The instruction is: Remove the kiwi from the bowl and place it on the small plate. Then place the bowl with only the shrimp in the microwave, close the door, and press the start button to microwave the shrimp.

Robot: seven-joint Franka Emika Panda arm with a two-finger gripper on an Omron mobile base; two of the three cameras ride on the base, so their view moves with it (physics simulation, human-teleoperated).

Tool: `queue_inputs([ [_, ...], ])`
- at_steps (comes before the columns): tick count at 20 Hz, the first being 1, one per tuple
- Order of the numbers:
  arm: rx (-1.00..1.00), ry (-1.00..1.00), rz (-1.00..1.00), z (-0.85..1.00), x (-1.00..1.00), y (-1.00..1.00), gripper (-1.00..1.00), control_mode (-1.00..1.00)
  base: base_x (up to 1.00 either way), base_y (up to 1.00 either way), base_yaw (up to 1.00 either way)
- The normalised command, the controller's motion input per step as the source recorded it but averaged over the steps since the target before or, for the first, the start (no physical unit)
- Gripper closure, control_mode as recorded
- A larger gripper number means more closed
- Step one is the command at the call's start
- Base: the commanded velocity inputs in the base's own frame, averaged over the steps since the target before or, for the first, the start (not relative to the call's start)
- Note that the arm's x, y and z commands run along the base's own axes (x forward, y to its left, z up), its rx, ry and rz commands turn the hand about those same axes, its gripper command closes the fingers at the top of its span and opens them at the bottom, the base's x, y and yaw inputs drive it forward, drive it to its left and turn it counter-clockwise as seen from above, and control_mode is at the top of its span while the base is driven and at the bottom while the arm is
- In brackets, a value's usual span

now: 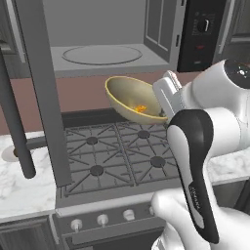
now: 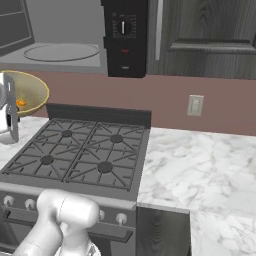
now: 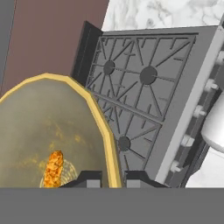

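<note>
Left base view: gripper (image 1: 163,105) clamps the right rim of the bowl (image 1: 128,97) and holds it tilted in the air above the rear of the stove (image 1: 105,154), below the open microwave (image 1: 110,39). Shrimp (image 1: 140,109) lies inside the bowl near its lower edge. Door (image 1: 41,93) stands swung out at left, its bar handle (image 1: 14,117) in front. Turntable (image 1: 101,54) sits on the cavity floor.

Right base view: bowl (image 2: 29,90) appears at the left edge, level with the stove backguard, shrimp (image 2: 20,103) inside. Control panel (image 2: 125,37) stands up and to the right of it.

Hand view: fingertips (image 3: 141,178) straddle the bowl rim (image 3: 103,127), one inside, one outside, pinched onto it. Shrimp (image 3: 54,168) rests by the inner finger; burners lie beyond
</note>
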Motion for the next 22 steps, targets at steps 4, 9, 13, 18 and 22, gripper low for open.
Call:
queue_inputs([
  [4,0.0,-0.01,-0.08,0.55,0.08,0.11,1.0,-1.0,0.0,0.0,0.0],
  [9,0.02,0.03,-0.05,0.44,0.61,0.12,1.0,-1.0,0.0,0.0,0.0],
  [13,0.02,0.03,-0.03,0.21,0.81,0.01,1.0,-1.0,0.0,0.0,0.0],
  [18,0.0,0.01,-0.06,0.29,0.67,0.0,1.0,-1.0,0.0,0.0,0.0],
  [22,0.0,-0.05,-0.06,0.15,0.53,0.0,1.0,-1.0,0.0,0.0,0.0],
])
